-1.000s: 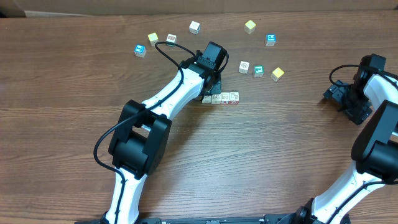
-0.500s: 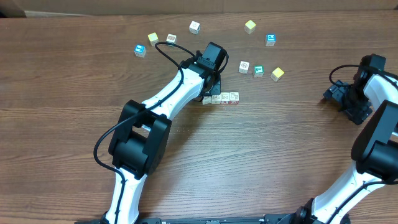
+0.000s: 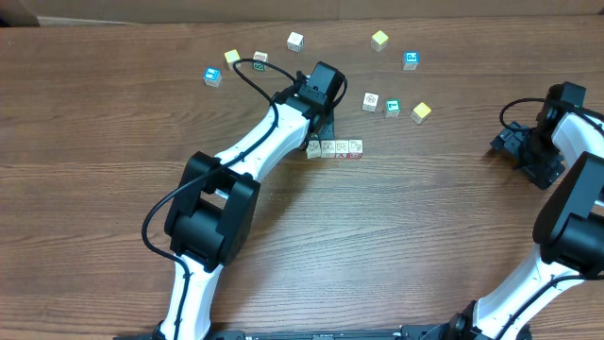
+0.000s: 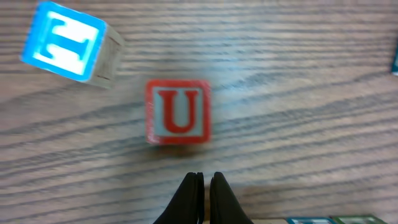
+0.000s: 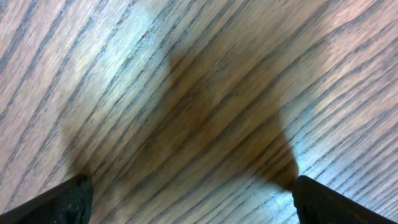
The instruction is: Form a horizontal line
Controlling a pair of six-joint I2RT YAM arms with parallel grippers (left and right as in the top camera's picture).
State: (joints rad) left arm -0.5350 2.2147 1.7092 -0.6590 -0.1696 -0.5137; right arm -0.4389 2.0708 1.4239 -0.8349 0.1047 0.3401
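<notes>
Cube row [image 3: 335, 148] touching, left pincer [image 4: 205, 178] closed

Brown wood-grain bench [image 3: 94, 132] under me. Mid-bench: horizontal line [image 3: 342, 148] of small whitish cubes, touching, left end partly hidden.

Loose scatter behind it:
- blue-marked cube [image 3: 212, 76]
- yellow cube [image 3: 232, 58], green-marked whitish cube [image 3: 260, 59] near it
- white cube [image 3: 295, 41]
- second yellow cube [image 3: 379, 39]
- second blue-marked cube [image 3: 411, 59]

Right of line's far side: whitish cube [image 3: 370, 100], teal-marked cube [image 3: 393, 108] just beside, third yellow cube [image 3: 421, 112] near.

My left wrist view: red "U" cube [image 4: 178, 112] flat on wood, blue-lettered cube [image 4: 65, 41] near, not touching.
</notes>
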